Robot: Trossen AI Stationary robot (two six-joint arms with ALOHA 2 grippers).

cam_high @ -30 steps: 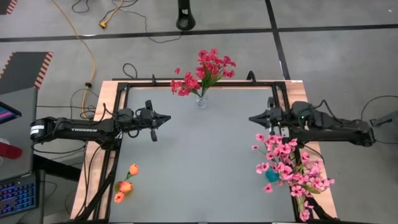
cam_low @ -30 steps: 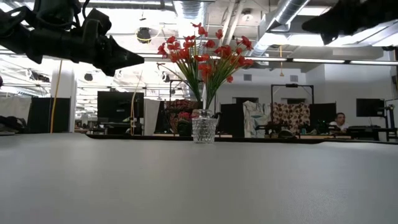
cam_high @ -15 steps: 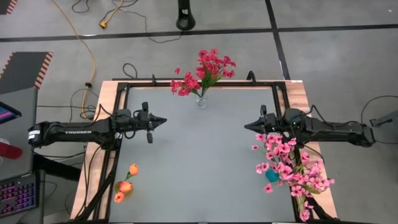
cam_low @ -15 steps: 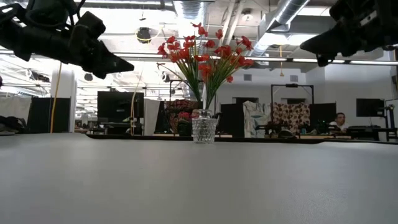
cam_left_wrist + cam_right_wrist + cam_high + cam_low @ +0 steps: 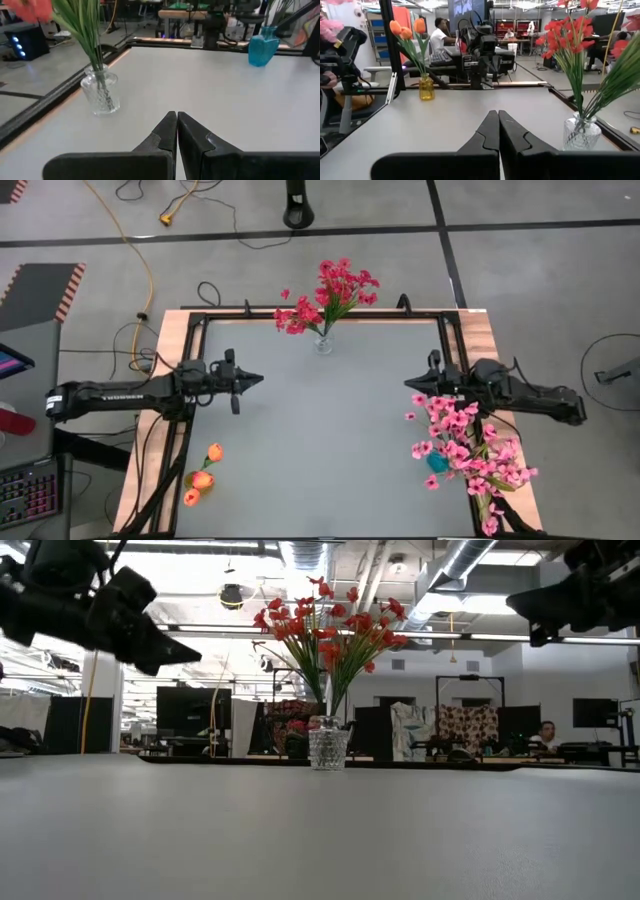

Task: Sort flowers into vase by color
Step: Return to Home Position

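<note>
Deep magenta-red flowers (image 5: 332, 292) stand in a clear glass vase (image 5: 322, 341) at the middle of the table's far edge, stems down in it. Pink flowers (image 5: 466, 448) stand in a blue vase (image 5: 437, 463) at the near right. Orange flowers (image 5: 201, 476) stand in a yellow vase (image 5: 426, 86) at the near left. My left gripper (image 5: 259, 379) hangs shut over the table's left side, pointing right, with nothing in it. My right gripper (image 5: 407, 384) hangs shut over the right side, pointing left, just beyond the pink sprays, also holding nothing.
A black frame (image 5: 204, 320) runs along the table's far and side edges. Bare grey tabletop (image 5: 320, 440) lies between the three vases. Beyond the table the room holds desks, screens and a seated person (image 5: 439, 33).
Both grippers stay shut. My left gripper has drawn back toward the table's left edge and dipped a little. My right gripper has sunk and drawn back toward the table's right edge. The flowers and vases have kept their places.
</note>
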